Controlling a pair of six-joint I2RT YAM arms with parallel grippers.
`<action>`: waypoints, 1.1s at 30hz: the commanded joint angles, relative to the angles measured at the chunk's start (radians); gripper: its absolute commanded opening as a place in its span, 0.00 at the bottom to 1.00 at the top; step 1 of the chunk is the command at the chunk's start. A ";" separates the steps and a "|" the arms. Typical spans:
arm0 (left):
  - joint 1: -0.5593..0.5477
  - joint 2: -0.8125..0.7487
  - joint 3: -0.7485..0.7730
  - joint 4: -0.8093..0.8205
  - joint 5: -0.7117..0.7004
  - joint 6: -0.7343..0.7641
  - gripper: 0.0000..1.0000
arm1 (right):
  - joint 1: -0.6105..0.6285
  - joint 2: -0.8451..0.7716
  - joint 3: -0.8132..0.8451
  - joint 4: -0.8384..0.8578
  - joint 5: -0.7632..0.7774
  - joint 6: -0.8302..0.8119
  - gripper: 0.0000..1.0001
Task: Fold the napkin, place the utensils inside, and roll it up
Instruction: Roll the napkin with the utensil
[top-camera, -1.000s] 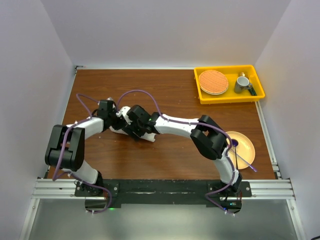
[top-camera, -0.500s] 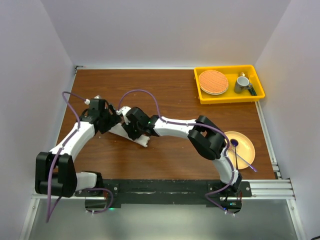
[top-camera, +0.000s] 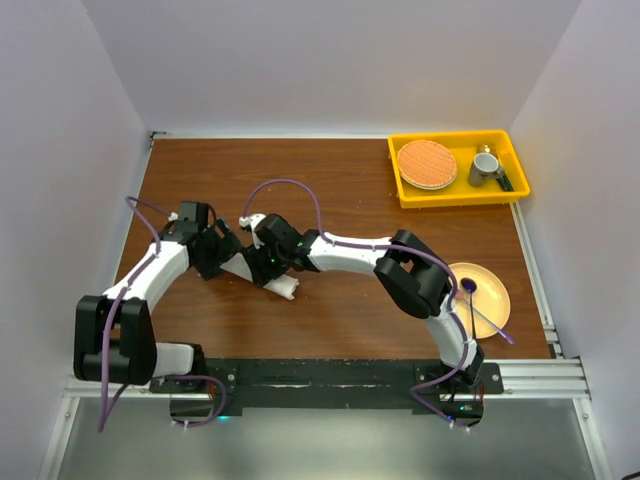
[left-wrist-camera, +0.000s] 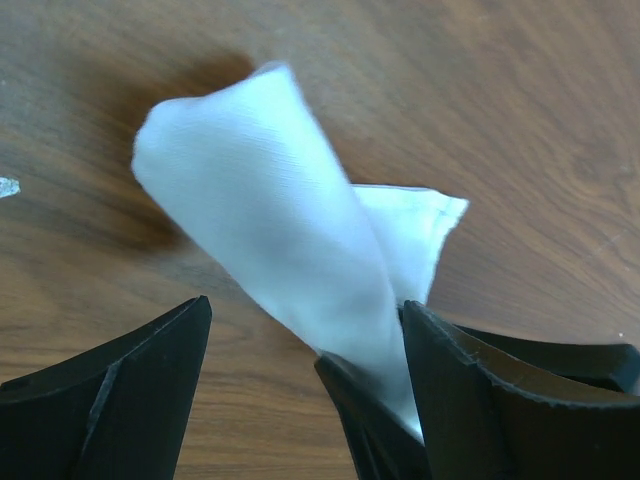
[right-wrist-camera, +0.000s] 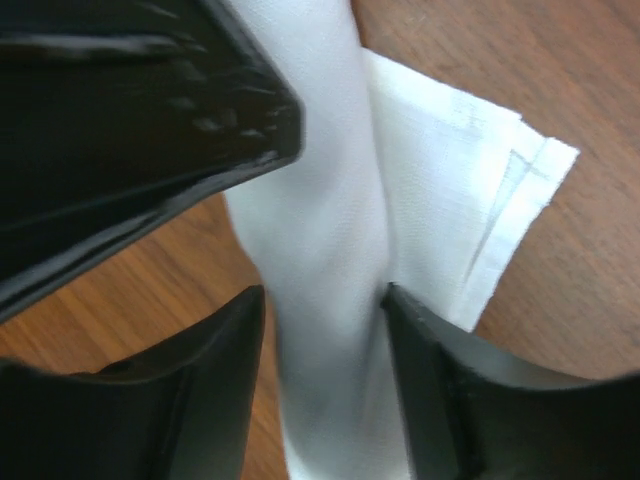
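Brown wood worktop (top-camera: 340, 190), white walls; a yellow tray (top-camera: 408, 195) is set far right, a yellow plate (top-camera: 497, 300) near right. The napkin (top-camera: 280, 284) is seen rolled into a tight white tube, left of centre, between both arms. A loose hemmed corner (right-wrist-camera: 520, 170) is left sticking out of the roll. Fork not seen; likely wrapped inside, cannot be confirmed. Left pincer (left-wrist-camera: 305, 308) is spread wide, the roll lying below its fingers, not squeezed. Right pincer (right-wrist-camera: 322, 292) is set snug on both sides of the roll; pinched or merely touched cannot be told. Cloth is judged light, soft, limp, prone to unroll once freed. Best taken across mid-roll, with the loose corner trapped underneath.
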 joint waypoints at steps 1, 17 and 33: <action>0.016 0.007 -0.023 0.038 0.039 -0.020 0.82 | -0.001 -0.016 -0.022 -0.047 -0.011 -0.024 0.69; 0.055 -0.154 0.010 -0.094 -0.187 -0.041 0.87 | 0.039 -0.067 0.100 -0.155 0.150 -0.272 0.91; 0.076 -0.111 -0.062 -0.017 0.018 -0.051 0.89 | 0.091 0.009 0.127 -0.189 0.263 -0.323 0.80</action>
